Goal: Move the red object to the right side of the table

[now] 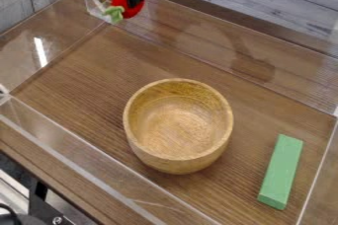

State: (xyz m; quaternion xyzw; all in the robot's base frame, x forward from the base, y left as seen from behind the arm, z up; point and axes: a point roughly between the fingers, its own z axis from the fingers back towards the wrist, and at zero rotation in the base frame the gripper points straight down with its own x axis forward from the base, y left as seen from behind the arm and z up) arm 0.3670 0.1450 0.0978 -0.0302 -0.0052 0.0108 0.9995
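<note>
The red object [123, 1], a small rounded red toy fruit with a green leafy end, hangs above the far left corner of the table [93, 81]. My gripper [125, 0] points straight down at the top edge of the camera view and is shut on the fruit. Only the dark lower fingers show; the rest of the arm is cut off by the frame.
A wooden bowl [179, 123] stands near the middle of the table. A flat green rectangular block [280, 171] lies at the near right. Low clear acrylic walls [53, 120] border the tabletop. A pale plank wall runs along the back.
</note>
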